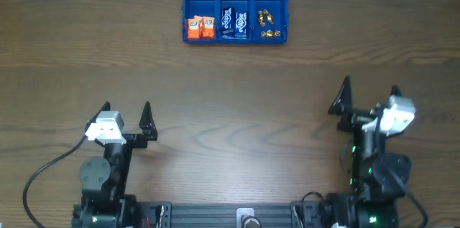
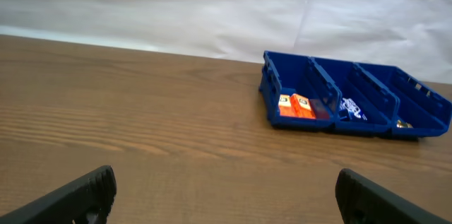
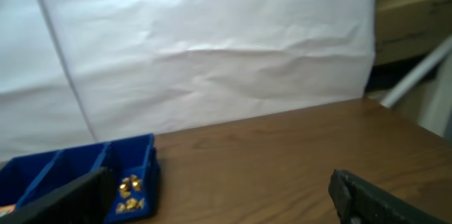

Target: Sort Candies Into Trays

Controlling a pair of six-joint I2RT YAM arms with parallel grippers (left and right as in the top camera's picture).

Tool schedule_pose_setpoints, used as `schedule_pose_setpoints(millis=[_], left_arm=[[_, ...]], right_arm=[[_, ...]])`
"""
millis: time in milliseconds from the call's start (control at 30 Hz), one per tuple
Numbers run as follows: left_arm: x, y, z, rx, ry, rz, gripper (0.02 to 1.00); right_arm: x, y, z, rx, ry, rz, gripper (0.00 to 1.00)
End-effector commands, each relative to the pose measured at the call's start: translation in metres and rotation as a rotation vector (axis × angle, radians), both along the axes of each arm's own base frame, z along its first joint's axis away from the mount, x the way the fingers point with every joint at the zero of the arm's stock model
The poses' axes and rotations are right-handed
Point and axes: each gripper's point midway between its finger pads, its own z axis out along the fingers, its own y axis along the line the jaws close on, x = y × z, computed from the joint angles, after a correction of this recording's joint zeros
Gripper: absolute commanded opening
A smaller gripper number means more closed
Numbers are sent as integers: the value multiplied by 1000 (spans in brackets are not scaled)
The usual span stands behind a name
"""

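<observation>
Candies lay in a blue tray (image 1: pixel 185 12) that stood on the wooden table (image 1: pixel 230 113) well ahead of both pairs of jaws. Our left gripper (image 1: pixel 126 107) hung over the table near its own base, its jaws spread wide with bare wood between them. The tray sat far out in front of those jaws and off toward their right. Within the tray we saw three compartments side by side. Orange candies (image 1: pixel 200 29) lay at the near end of the left compartment, the one closest to the left jaws. Blue-wrapped candies (image 1: pixel 234 24) lay in the middle compartment, and gold candies (image 1: pixel 267 24) in the right one, nearest the right jaws. Our right gripper (image 1: pixel 370 85) stood over the table a little farther forward than the left, its jaws likewise wide apart and gripping nothing. From between them the tray lay well ahead and off to their left, apart from both grippers
</observation>
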Motion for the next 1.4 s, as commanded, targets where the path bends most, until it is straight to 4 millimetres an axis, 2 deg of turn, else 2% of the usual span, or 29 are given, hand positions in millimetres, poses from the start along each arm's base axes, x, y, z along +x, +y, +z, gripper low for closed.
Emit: schedule_pose_setpoints(millis=[33, 267, 400, 1400], left_arm=[[-1, 0, -16, 13, 49, -4, 998], [-1, 0, -16, 13, 49, -4, 998], [-1, 0, -16, 13, 49, -4, 998], [-1, 0, -16, 13, 49, -4, 998]], right_arm=[[-3, 16, -34, -26, -7, 81, 998], [-1, 26, -69, -27, -15, 124, 998], [1, 30, -103, -103, 106, 145, 998], [1, 31, -104, -133, 112, 156, 998]])
